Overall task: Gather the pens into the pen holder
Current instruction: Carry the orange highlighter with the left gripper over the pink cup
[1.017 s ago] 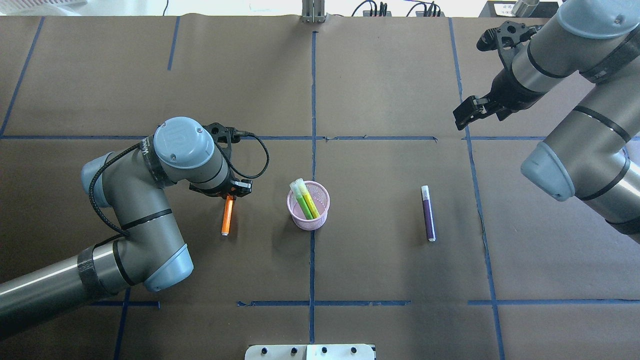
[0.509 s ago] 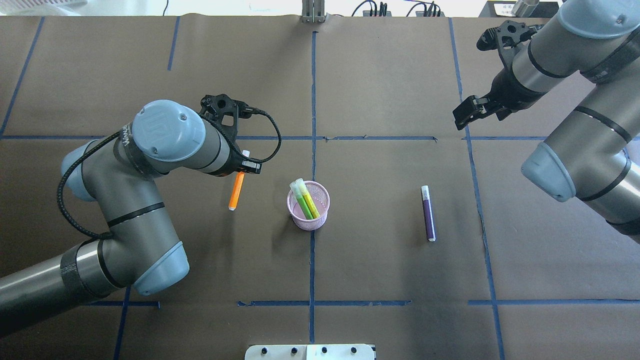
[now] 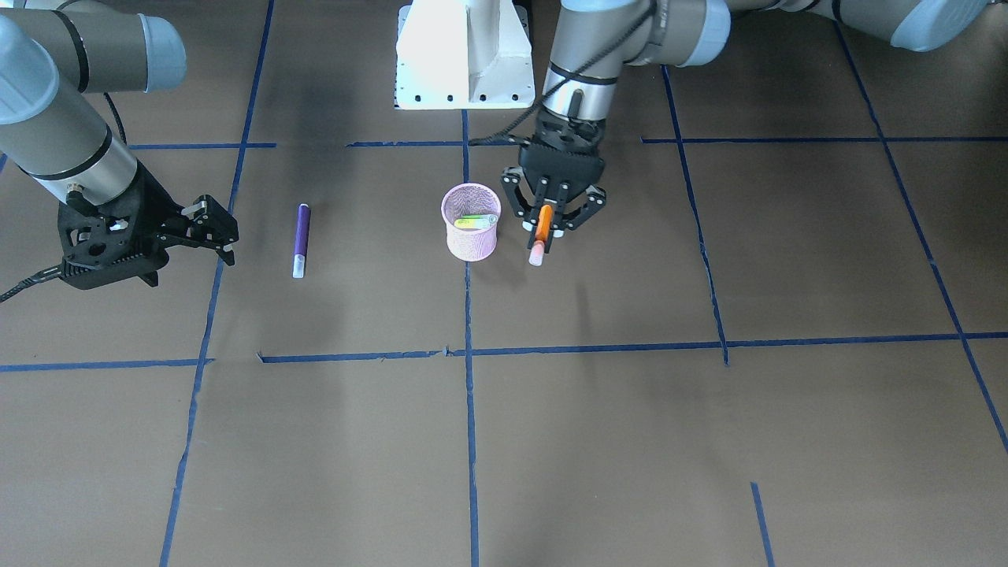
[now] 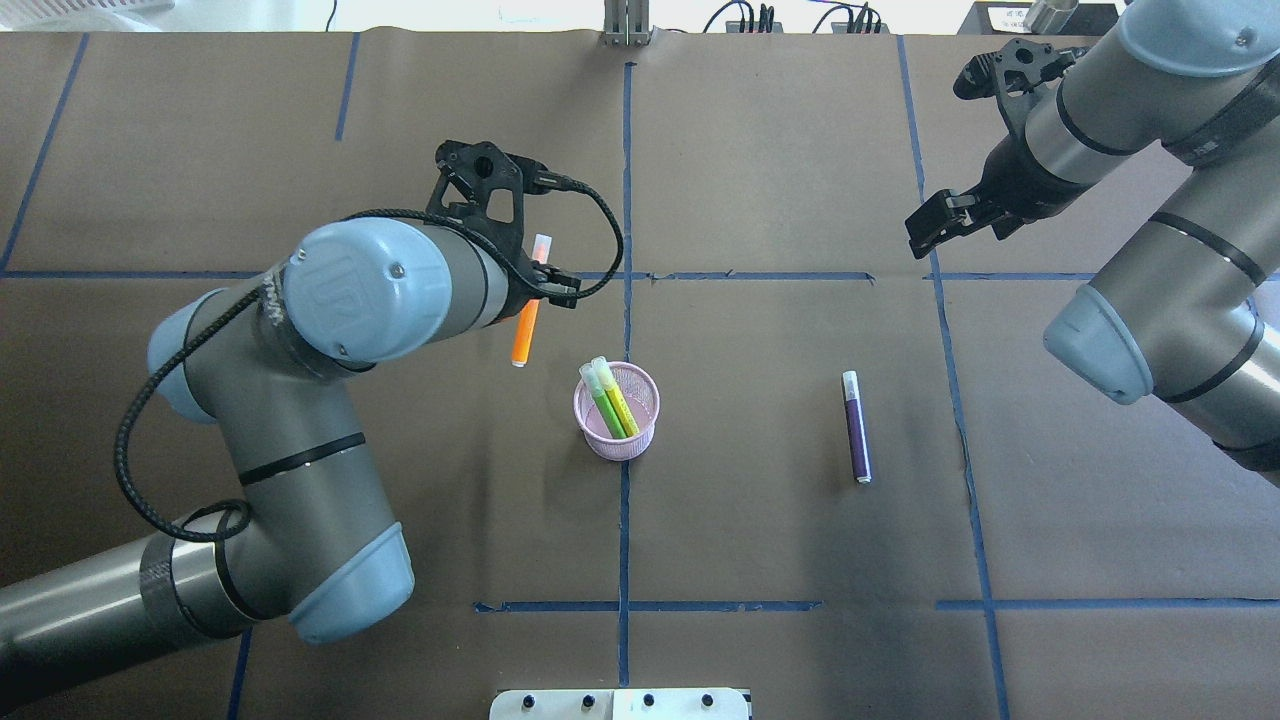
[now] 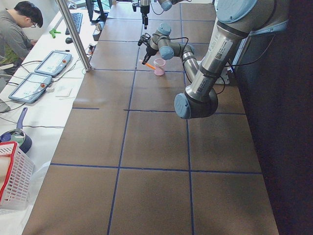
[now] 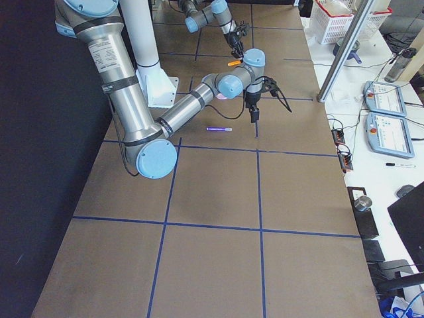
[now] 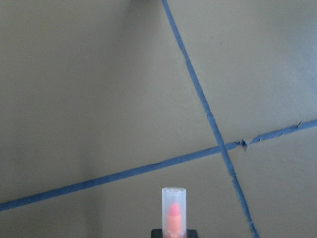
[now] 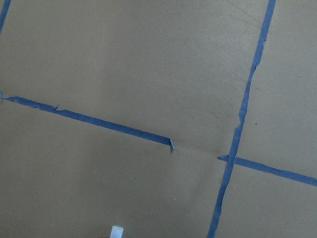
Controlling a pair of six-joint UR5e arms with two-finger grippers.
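Observation:
My left gripper (image 4: 541, 286) is shut on the orange pen (image 4: 523, 335) and holds it in the air, just left of and beyond the pink mesh pen holder (image 4: 648, 386). In the front view the gripper (image 3: 549, 223) is beside the holder (image 3: 471, 241), and the pen (image 3: 543, 221) hangs with its pale cap down. The left wrist view shows that cap (image 7: 174, 207). A green and a yellow pen stand in the holder. The purple pen (image 4: 856, 427) lies on the table to the right. My right gripper (image 4: 932, 226) is open and empty, far beyond the purple pen.
Blue tape lines (image 4: 626, 230) cross the brown table cover. The robot's white base (image 3: 465, 55) is at the near edge. An operator (image 5: 17, 34) and tablets (image 5: 54, 62) are at a side table past the far edge.
My left gripper has lifted the orange pen off the table and carried it away from the robot and to the right, nearer the holder. The right arm has not moved.

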